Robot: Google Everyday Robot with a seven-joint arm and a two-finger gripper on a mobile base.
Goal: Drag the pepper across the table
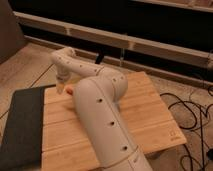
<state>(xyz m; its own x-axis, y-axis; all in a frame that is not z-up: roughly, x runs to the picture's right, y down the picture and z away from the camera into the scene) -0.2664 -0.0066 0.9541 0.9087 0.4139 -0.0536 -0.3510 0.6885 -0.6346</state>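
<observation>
The pepper [69, 91] shows as a small red-orange spot near the far left corner of the bamboo table [150, 115], partly hidden by my arm. My gripper [61, 88] points down at the table's far left edge, right beside the pepper on its left. My white arm [100, 105] reaches across the middle of the table and hides much of the top.
A dark grey mat [22, 125] lies along the table's left side. A small dark logo [172, 135] marks the near right corner. Black cables [195, 107] lie on the floor at the right. A long ledge [125, 42] runs along the back.
</observation>
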